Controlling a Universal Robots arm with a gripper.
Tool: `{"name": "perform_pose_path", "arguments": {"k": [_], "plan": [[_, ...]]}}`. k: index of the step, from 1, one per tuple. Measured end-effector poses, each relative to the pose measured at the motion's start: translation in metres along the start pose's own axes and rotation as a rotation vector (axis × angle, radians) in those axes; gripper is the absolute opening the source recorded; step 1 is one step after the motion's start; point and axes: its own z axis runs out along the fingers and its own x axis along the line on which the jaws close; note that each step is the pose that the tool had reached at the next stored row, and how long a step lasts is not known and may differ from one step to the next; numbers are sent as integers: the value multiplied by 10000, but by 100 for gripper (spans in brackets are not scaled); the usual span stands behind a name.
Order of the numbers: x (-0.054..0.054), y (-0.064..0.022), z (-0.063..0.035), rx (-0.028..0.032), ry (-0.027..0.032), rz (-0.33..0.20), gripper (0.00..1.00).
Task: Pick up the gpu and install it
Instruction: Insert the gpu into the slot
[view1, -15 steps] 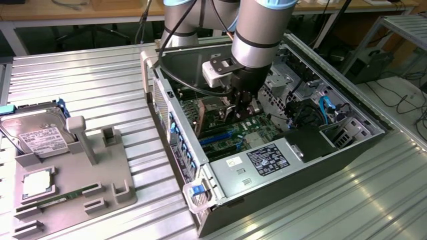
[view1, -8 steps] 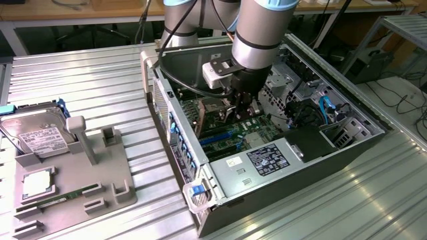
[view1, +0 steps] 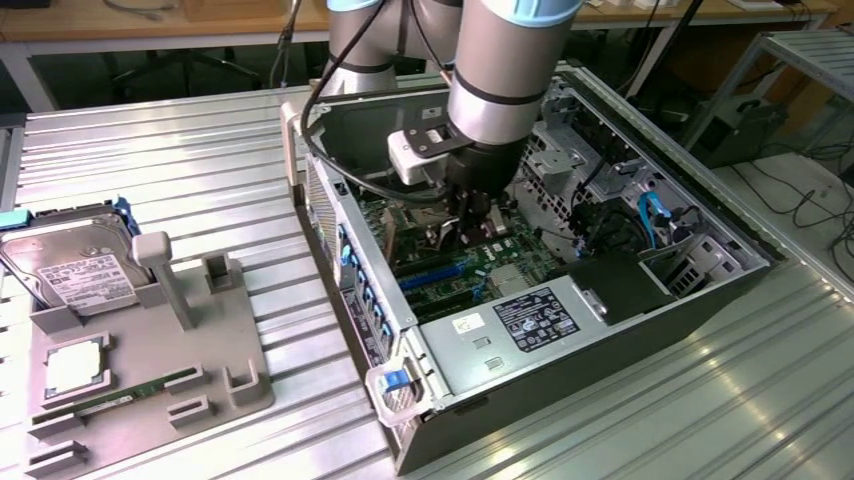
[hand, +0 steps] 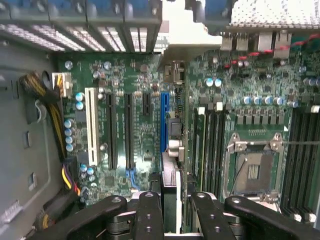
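Inside an open computer case (view1: 587, 300) lying on a ribbed metal table (view1: 174, 160), the robot arm's gripper (hand: 170, 205) reaches down over the motherboard (hand: 135, 80), its jaws clamped on the gpu (hand: 170, 175), which is held edge-on just above the blue expansion slot (hand: 163, 120). From the exterior view the gripper (view1: 461, 235) sits deep in the case, the card largely hidden behind it. The risk here appears to be misalignment: if the card's edge sits slightly off the slot's line or tilted, pressing down could jam the connector against the slot wall or neighbouring black slots (hand: 119, 130) and stress the board. The metal end bracket could also catch on the case's rear wall. A narrow grip on a thin card may let it pivot under load. Off to the exterior view's left, a hard drive (view1: 70, 262) and a memory stick (view1: 127, 393) rest in a grey holder (view1: 200, 350), well apart.
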Motion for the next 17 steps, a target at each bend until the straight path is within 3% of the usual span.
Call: {"name": "perform_pose_path", "arguments": {"k": [4,17], "plan": [[10,6,34,10,42,167,27],[18,96,129,17,59,314,27]]}}
